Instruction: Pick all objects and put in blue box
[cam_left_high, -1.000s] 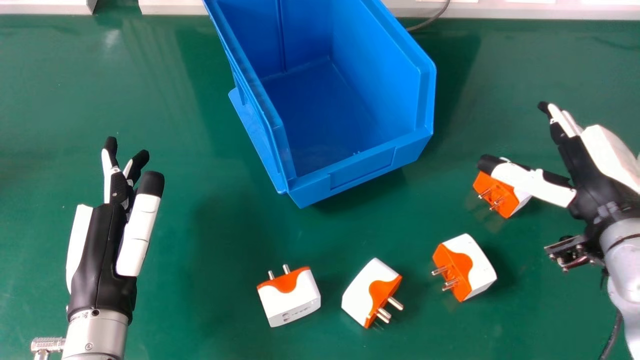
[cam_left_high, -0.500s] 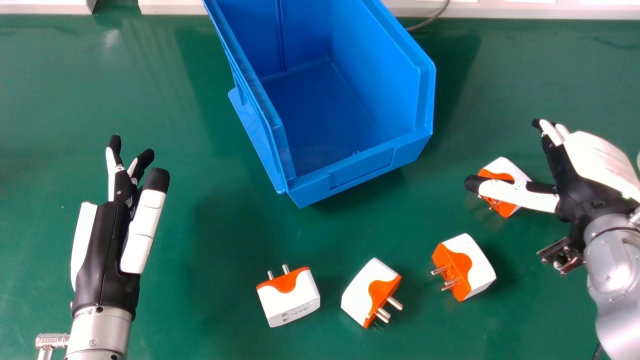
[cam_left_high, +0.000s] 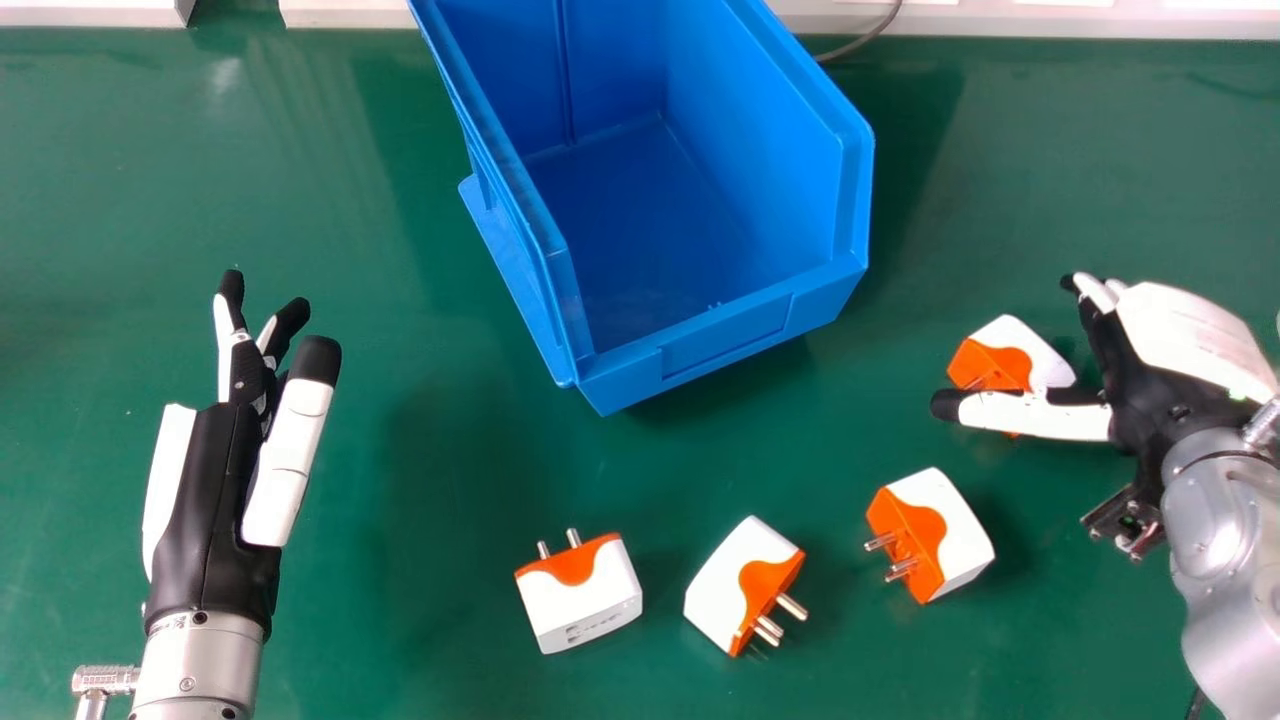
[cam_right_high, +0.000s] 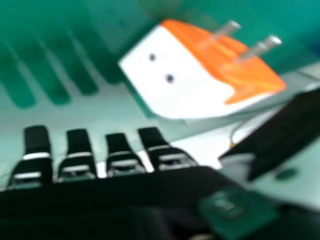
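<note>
In the head view my right hand (cam_left_high: 1150, 370) is open at the right, its thumb passing over part of a white and orange plug adapter (cam_left_high: 1045, 362). The right hand view has that adapter (cam_right_high: 180, 75) beyond the straight fingers of my right hand (cam_right_high: 117, 145), with a gap between them. Three more adapters lie on the table: one (cam_left_high: 585, 600) below the box, one (cam_left_high: 730, 580) beside it, one (cam_left_high: 950, 530) nearer my right hand. The blue box (cam_left_high: 720, 350) stands at the top centre with nothing inside. My left hand (cam_left_high: 215, 500) is open at the left, holding nothing.
The green table (cam_left_high: 400, 620) extends around the box and adapters. Along its far edge runs a white ledge (cam_left_high: 1100, 20), with a dark cable (cam_left_high: 865, 40) lying near it behind the box.
My right hand has come down the view and slightly left, its thumb moving from the adapter's upper part to its lower part. My left hand shifted slightly right.
</note>
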